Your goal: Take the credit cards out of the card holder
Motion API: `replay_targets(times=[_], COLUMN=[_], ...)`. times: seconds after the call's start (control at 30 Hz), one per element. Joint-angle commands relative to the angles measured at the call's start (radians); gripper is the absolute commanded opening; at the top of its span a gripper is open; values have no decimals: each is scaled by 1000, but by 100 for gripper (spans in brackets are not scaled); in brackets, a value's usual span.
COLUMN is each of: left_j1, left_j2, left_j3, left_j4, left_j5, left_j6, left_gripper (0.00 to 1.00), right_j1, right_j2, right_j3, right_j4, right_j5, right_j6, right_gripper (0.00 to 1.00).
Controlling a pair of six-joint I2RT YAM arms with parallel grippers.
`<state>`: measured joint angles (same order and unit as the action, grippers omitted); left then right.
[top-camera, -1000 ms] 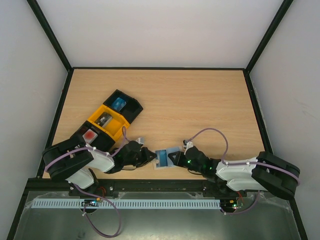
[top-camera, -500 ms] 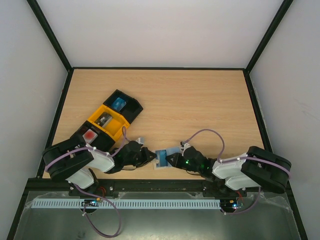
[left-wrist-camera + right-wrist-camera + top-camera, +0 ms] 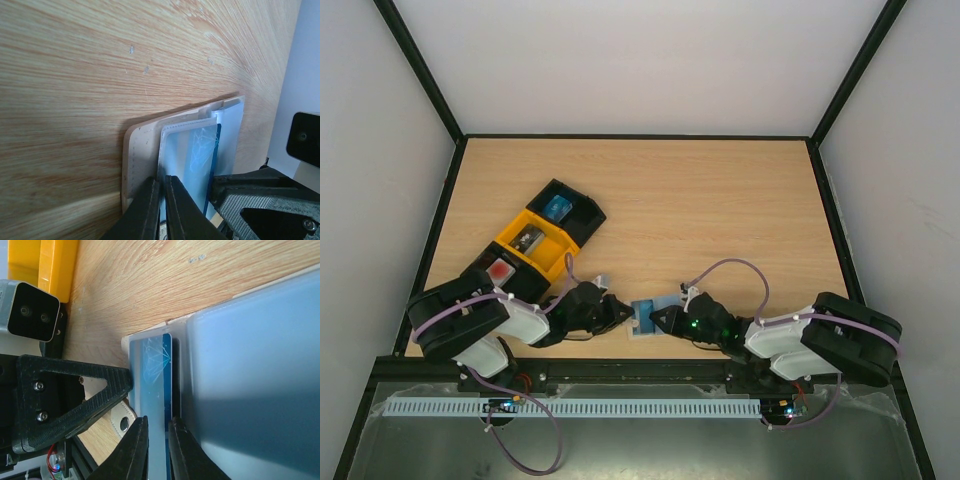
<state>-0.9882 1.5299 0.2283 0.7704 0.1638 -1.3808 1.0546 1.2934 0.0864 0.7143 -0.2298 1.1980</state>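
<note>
The card holder [image 3: 638,333], pale blue-grey with a beige tab, lies near the table's front edge between both grippers. A blue card [image 3: 645,316] sits in its clear pocket. My left gripper [image 3: 618,314] is shut on the holder's near edge; the left wrist view shows its jaws [image 3: 161,179] pinching the pocket rim beside the beige panel [image 3: 140,155]. My right gripper [image 3: 665,318] reaches in from the right. In the right wrist view its jaws [image 3: 159,421] are part open at the blue card's edge, beside the holder's pale flap [image 3: 250,365]. A red credit card [image 3: 499,268] lies in a tray compartment.
A row of trays runs diagonally at the left: a black one [image 3: 582,212] with a small blue item [image 3: 557,207], a yellow one [image 3: 548,255], and the black one [image 3: 480,276] holding the red card. Black frame rails border the table.
The right arm's rear link has swung left and folded closer behind the gripper. The card holder and the left arm stay where they were.
</note>
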Motion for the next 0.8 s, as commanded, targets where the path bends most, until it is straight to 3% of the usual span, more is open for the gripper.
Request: replay_targets(times=[0.0, 0.43, 0.77], left_j1=[-24, -33, -38], left_j2=[44, 60, 78], left_j3=[-28, -26, -23], left_j4=[-148, -139, -122], left_j5=[34, 34, 38], left_j6=[8, 0, -1], left_gripper=[8, 8, 8], right_j1=[6, -5, -4], right_j2=[14, 72, 72], right_j3=[-13, -81, -86], right_j4=[66, 383, 378], right_j5=[-11, -26, 11], right_j6=[16, 200, 272], right_gripper=[13, 14, 16])
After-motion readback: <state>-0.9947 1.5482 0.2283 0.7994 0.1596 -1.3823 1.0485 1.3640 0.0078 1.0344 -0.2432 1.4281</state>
